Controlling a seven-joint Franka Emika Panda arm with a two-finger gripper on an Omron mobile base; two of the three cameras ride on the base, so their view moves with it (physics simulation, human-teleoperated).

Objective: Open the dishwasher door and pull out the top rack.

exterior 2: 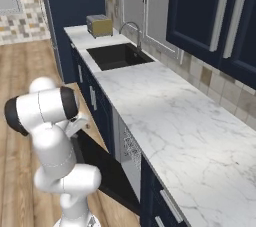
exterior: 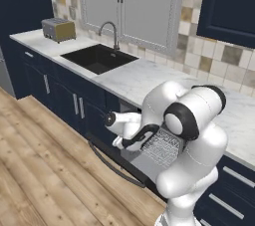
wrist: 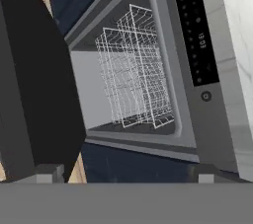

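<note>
From the left base view I see the door [exterior: 119,163] dropped flat, its handle [exterior: 112,163] at the floor-side edge, the rack [exterior: 162,145] at 3 o'clock of it.

From the right, the door [exterior 2: 107,168] juts over bare floor [exterior 2: 20,91].

Through the hand camera my gripper [wrist: 127,172] stands wide, holding nothing; the rack [wrist: 134,67] sits inside the tub at 12 o'clock, the door [wrist: 39,85] at 9.
</note>
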